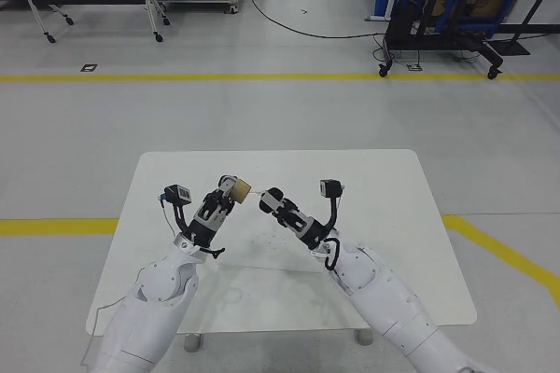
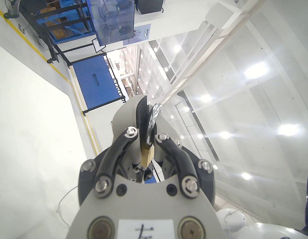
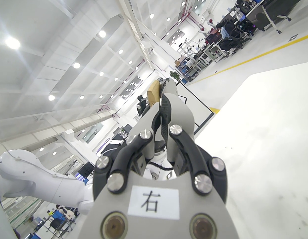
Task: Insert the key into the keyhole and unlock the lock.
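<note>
Left hand (image 1: 231,186) is closed on the lock (image 1: 241,191) over the middle of the white table (image 1: 401,280). The brass body juts out past its fingertips toward the other arm. In the left wrist view this hand (image 2: 150,115) shows its two fingers drawn in tight. A silvery metal part is pinched between them near the tips. A strip of the brass lock (image 2: 146,155) shows lower in the narrow gap between the fingers. Which part of the lock the silvery piece is cannot be told from here. The table (image 2: 24,125) runs along one side of that view.

Right hand (image 1: 267,200) faces the left one, and the two sets of fingertips sit close together, nearly tip to tip. In the top view a thin pale sliver, the key (image 1: 258,196) as far as can be made out, reaches from the right fingertips to the near face of the lock. It is too small there to tell whether it has entered the keyhole.

In the right wrist view the right hand (image 3: 160,105) has its fingers pressed together with only a slit between the ribbed pads. The lock (image 3: 154,93) sits just beyond those fingertips, almost touching them, with the left hand's fingers behind it. The table (image 3: 268,125) lies off to one side.
</note>
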Controlling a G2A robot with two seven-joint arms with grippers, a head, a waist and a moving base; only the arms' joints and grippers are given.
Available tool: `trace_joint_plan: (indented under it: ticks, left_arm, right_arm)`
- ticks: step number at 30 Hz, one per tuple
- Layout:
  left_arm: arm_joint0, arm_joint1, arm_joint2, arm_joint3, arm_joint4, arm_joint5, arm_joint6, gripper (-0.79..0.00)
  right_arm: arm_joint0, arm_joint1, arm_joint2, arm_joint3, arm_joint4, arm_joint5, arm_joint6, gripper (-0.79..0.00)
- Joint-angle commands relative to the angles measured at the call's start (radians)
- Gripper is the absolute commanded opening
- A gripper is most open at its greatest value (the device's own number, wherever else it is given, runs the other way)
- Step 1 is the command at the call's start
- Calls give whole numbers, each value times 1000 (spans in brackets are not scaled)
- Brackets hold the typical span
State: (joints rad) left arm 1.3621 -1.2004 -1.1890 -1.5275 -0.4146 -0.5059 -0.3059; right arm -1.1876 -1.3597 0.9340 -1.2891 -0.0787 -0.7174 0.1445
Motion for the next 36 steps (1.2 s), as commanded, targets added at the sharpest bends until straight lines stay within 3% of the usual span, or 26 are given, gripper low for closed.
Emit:
trace_joint_plan:
  ticks: [1,36]
  left_arm:
    - [1,-1,-1,1,3,3,-4,-785]
    - [3,-22,-29,6,36,0,1,-785]
  right_arm:
    - [5,-2,-1,4,1,-5,-2,-785]
    - [12,-29,-5,36,28,-27,34,-785]
